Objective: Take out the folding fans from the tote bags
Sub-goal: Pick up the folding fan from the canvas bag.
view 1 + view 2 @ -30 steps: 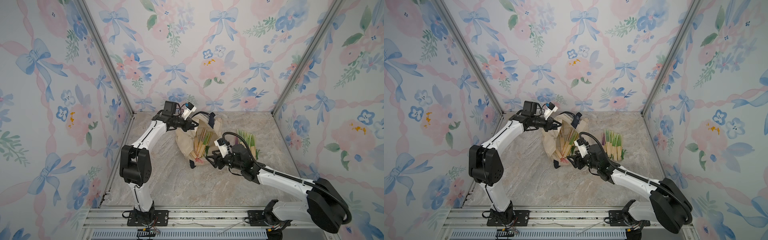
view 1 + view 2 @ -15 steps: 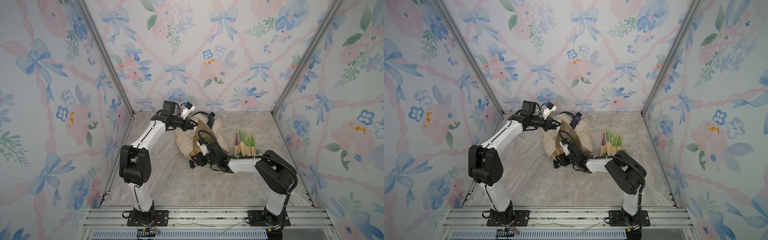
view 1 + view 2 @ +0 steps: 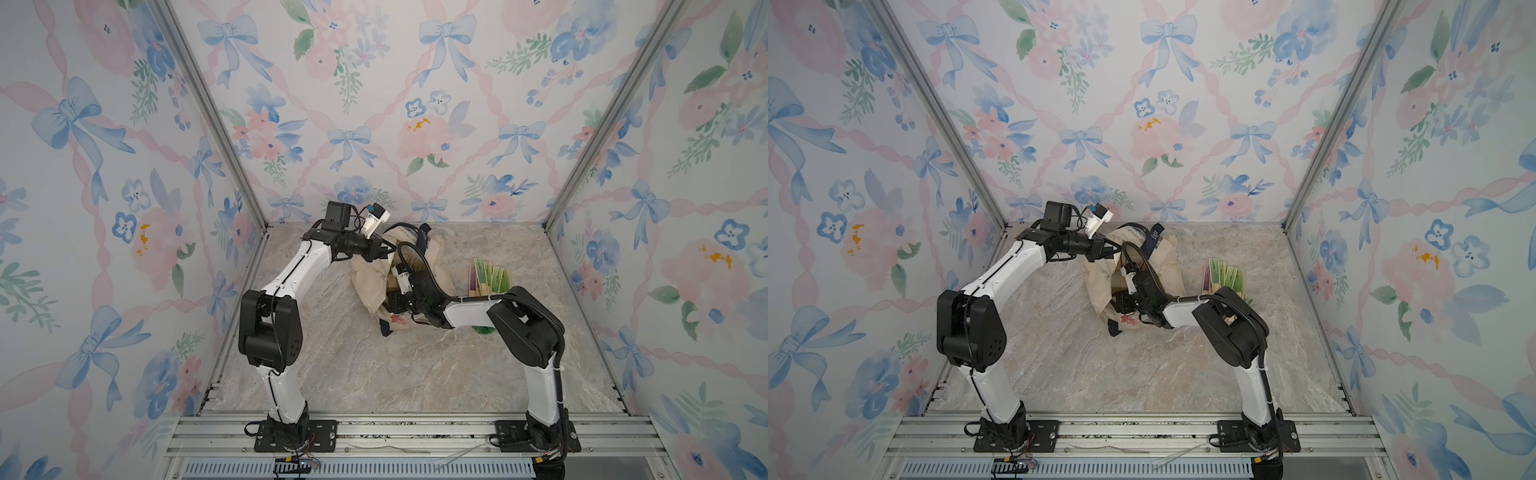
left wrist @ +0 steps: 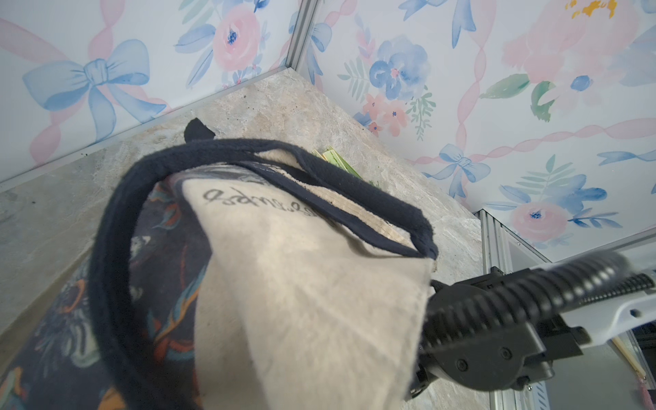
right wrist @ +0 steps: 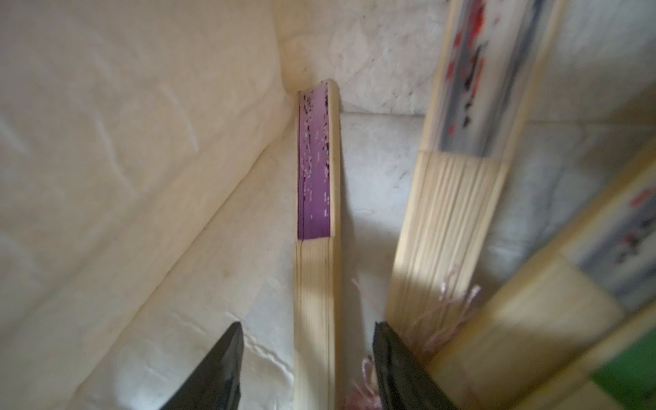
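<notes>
Purple-leaved bamboo folding fan [image 5: 316, 170] lay inside cream canvas tote bag [image 3: 368, 282] | right gripper [image 5: 307, 324]: jaws spread astride its ribs | left gripper [image 3: 384, 250]: jaws clamped bag's rim

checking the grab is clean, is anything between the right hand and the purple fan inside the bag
Nothing visible does. In the right wrist view the right hand straddles the purple fan at its bamboo ribs, jaws open, inside the tote bag, no cloth between. A pink tassel and a neighbouring fan crowd one finger.
</notes>
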